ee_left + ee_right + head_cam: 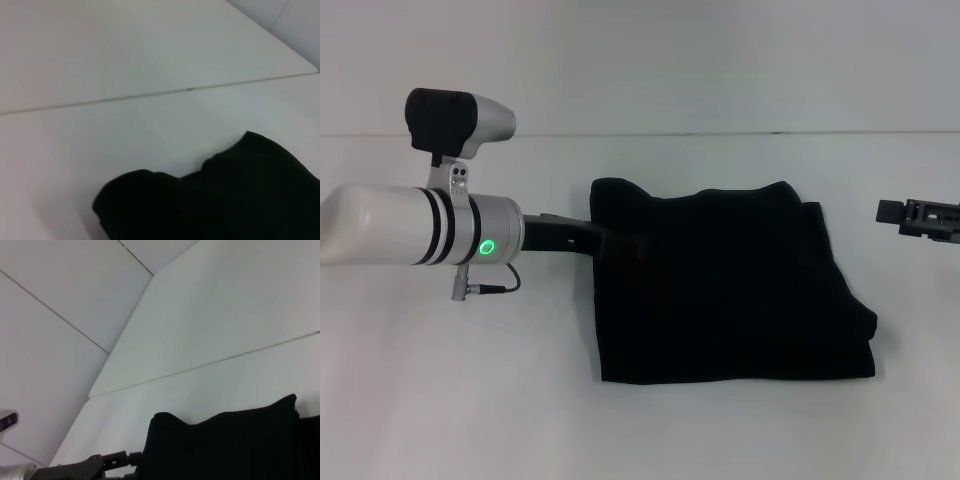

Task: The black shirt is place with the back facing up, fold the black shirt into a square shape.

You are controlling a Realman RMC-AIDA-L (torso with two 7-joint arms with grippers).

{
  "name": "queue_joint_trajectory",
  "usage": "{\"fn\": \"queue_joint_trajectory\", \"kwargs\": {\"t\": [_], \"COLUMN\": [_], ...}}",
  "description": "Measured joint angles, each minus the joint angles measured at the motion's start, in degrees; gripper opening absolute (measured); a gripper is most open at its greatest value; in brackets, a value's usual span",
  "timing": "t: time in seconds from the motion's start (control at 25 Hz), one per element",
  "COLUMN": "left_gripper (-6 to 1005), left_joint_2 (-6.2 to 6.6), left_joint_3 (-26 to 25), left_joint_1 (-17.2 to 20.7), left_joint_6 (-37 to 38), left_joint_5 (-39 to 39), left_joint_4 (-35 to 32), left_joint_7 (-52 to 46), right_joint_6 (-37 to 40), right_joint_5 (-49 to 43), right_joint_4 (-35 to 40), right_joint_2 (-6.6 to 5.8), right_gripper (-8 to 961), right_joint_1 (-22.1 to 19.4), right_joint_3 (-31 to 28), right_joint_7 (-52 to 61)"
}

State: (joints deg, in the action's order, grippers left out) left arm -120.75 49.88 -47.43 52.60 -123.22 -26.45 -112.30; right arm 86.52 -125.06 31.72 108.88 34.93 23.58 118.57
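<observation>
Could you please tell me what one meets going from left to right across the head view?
Left arm → left tool at the shirt's left edge → black shirt → bare table → right tool near the right edge.

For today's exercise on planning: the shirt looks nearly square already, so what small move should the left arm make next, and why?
Probably draw the left gripper back off the black shirt towards the robot's left. The shirt already lies folded in a rough square on the table, and the gripper sits at its left edge. The right gripper is parked clear.
</observation>
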Motion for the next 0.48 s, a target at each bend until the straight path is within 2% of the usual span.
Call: {"fn": "queue_joint_trajectory", "kwargs": {"t": [0.48], "left_gripper": [904], "left_joint_2": [-0.07], "left_joint_3": [0.60], "left_joint_1": [-1.21], "left_joint_6": [1.01], "left_joint_5": [0.00], "left_joint_4": [-0.20], "left_joint_7": [0.20], "right_joint_6": [-0.46], "right_joint_5": [0.00], "right_joint_4": [0.01], "right_joint_2": [0.04], "right_gripper": [846], "right_joint_1": [0.38], "right_joint_3": [-0.03], "right_joint_7": [-0.26]}}
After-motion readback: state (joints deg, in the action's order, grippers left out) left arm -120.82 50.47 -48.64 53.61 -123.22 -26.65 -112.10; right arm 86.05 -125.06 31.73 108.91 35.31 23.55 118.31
